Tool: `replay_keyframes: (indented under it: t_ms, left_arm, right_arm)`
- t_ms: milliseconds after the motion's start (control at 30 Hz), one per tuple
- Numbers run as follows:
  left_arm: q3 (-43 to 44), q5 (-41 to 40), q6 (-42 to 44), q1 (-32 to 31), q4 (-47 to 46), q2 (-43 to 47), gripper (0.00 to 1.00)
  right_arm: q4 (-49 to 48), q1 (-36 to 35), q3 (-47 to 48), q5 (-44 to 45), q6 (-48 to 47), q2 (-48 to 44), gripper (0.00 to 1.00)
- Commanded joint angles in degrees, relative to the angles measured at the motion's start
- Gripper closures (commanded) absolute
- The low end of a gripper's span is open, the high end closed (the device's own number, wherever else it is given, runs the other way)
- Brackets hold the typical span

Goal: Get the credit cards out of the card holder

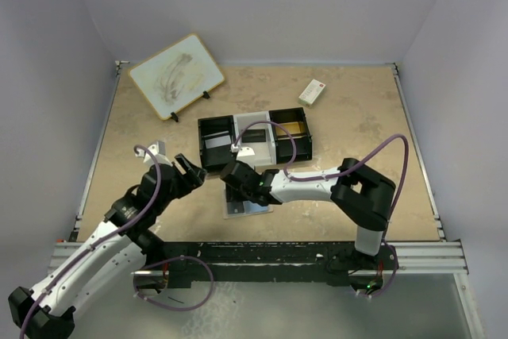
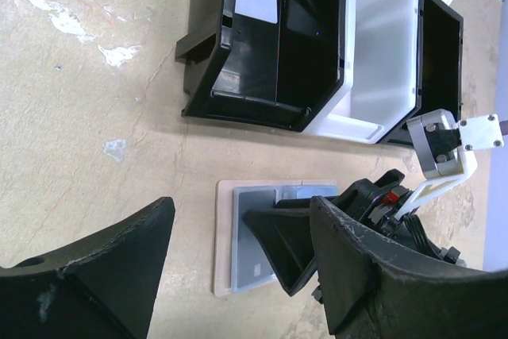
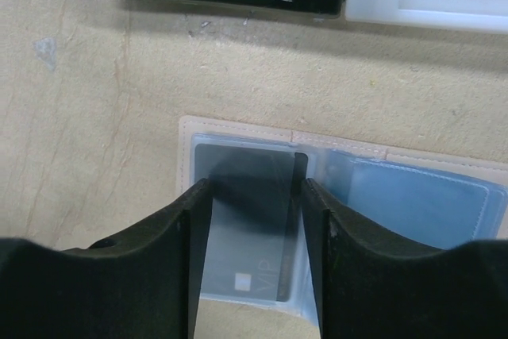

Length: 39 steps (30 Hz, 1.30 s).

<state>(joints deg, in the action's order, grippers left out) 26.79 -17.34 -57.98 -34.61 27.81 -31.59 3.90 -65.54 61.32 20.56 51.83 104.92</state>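
the card holder (image 1: 238,209) lies opened flat on the tabletop (image 1: 357,132), just on the near side of the three-compartment tray (image 1: 202,142), below its black left and white middle compartments. its pale blue inside faces up inside a tan rim. a dark grey card (image 3: 246,172) with a chip and the letters "vip" sits in the clear pocket on the half farther from the tray's right end.

the right gripper (image 3: 252,212) hangs directly over that pocket, also on the tray's near side. its fingers (image 3: 159,260) are parted about as wide as the card, one over each long edge, with nothing clasped between them. whether their tips touch the pocket i cannot tell.

the left gripper (image 1: 190,169) is off the tray's near left corner, apart from the card holder. its fingers (image 2: 119,267) are spread wide, released, holding and touching nothing.
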Motion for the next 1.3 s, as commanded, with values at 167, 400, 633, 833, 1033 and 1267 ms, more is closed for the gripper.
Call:
replay_keyframes:
  t_ms: [167, 400, 633, 833, 1033, 1267]
  left_arm:
    - [1.16, 0.08, -0.43, 0.16, -2.17, 0.22, 0.34]
    - [1.95, -3.67, -1.19, 0.16, 0.85, 4.00, 0.34]
    - [2.09, -3.77, -1.35, 0.16, 1.17, 4.04, 0.34]
    - [1.89, -1.63, -0.39, 0.17, -0.02, 2.77, 0.34]
    - [0.42, 4.05, 0.95, 0.16, -4.32, 0.14, 0.34]
    - [-2.02, 11.55, 1.83, 0.16, -10.33, -3.14, 0.34]
  right_arm:
    - [5.13, 0.00, 0.90, 0.96, -1.33, 3.42, 0.30]
    - [12.15, -1.26, 4.49, 6.72, -0.29, 6.16, 0.36]
    - [13.80, -1.96, 5.59, 7.11, 0.94, 7.00, 0.40]
    - [6.63, -1.21, 1.25, -0.32, -0.25, 3.88, 0.44]
    - [-5.86, 3.45, -5.26, -10.77, -1.10, 0.42, 0.45]
    - [-12.33, 6.33, -10.90, -16.75, -1.45, -1.50, 0.46]
